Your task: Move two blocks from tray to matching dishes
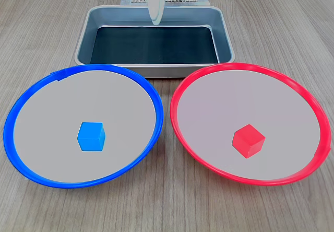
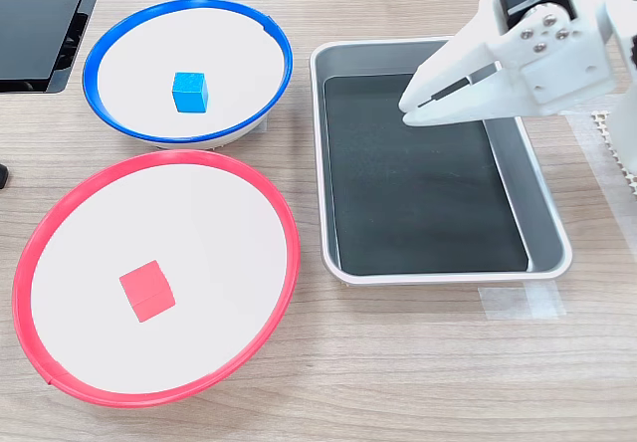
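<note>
Both blocks lie in their matching dishes; pincer hangs over the tray holding nothing.

The pincer [image 2: 410,107] is above the tray [image 2: 542,193], its tips over the dark floor; in the second exterior view the jaws appear nearly closed with only a thin slit between them, though the angle is poor, and nothing sits between them. The blue block [image 2: 189,92] lies near the centre of the blue-rimmed dish [image 2: 117,44], well apart from the pincer toward the second exterior view's left. The red block [image 2: 147,290] lies inside the red-rimmed dish [image 2: 284,223], farther still toward the second exterior view's lower left. In the first exterior view the pincer [image 1: 155,18] hangs over the tray's far edge [image 1: 156,8], dishes nearer the camera on the counter [image 1: 167,206].
</note>
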You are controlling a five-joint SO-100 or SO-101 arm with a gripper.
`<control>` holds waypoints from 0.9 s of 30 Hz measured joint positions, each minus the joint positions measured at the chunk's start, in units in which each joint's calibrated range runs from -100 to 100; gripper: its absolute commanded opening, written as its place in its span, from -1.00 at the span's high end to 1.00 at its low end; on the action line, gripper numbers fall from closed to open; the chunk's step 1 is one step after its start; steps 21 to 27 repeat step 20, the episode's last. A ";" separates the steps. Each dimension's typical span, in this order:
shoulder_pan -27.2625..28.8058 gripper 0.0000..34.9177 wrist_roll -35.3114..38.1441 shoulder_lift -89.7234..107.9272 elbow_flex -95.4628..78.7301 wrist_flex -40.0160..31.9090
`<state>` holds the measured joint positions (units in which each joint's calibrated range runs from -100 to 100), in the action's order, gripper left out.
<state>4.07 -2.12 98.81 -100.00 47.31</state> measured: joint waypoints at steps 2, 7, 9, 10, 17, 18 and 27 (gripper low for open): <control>0.00 0.98 0.00 -0.17 0.00 0.00; 0.00 0.98 0.00 -0.09 0.00 0.00; 0.00 0.98 0.00 -0.09 0.00 0.00; 0.00 0.98 0.00 -0.09 0.00 0.00; 0.00 0.98 0.00 -0.09 0.00 0.00; 0.00 0.98 0.00 -0.09 0.00 0.00; 0.00 0.98 0.00 -0.09 0.00 0.00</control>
